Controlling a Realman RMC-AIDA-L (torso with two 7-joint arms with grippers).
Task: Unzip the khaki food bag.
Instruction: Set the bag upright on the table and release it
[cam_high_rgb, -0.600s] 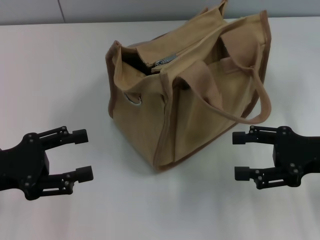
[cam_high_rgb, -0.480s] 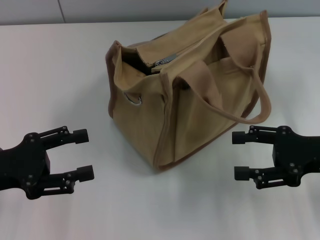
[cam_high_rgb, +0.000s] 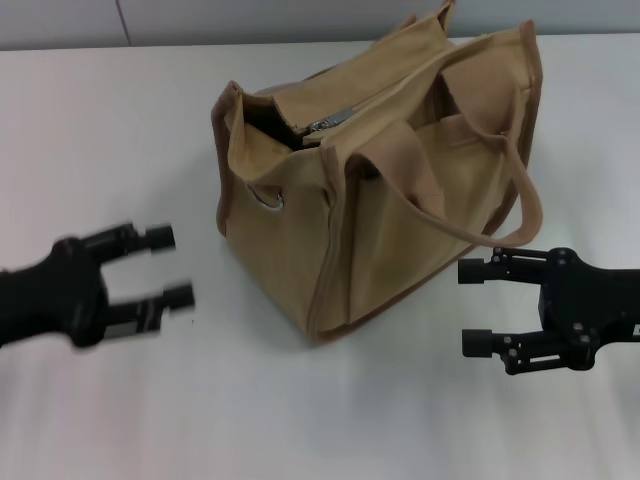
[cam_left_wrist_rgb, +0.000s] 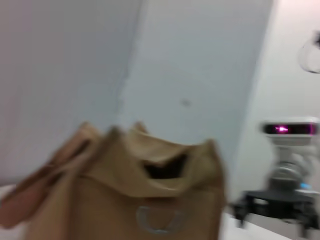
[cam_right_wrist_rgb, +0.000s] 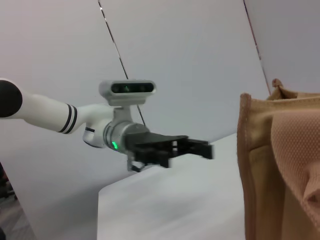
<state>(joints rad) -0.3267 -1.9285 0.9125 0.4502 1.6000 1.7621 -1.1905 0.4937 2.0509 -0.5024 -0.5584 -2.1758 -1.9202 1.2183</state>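
Inspector: Bag (cam_high_rgb: 380, 190) status?

Officer: Khaki, standing toward the desk's (cam_high_rgb: 120, 120) far edge, zipper (cam_high_rgb: 328, 122) pulled only partway. Left gripper (cam_high_rgb: 170, 267) has just advanced toward it, jaws apart; the approach has begun. Right gripper (cam_high_rgb: 472, 306) edged slightly closer, jaws apart, touching nothing.

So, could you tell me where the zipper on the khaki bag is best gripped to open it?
Grip the metal zipper pull on the khaki food bag, probably from above: it lies exposed along the top seam by the gaping left end. Both the left gripper and right gripper are open.
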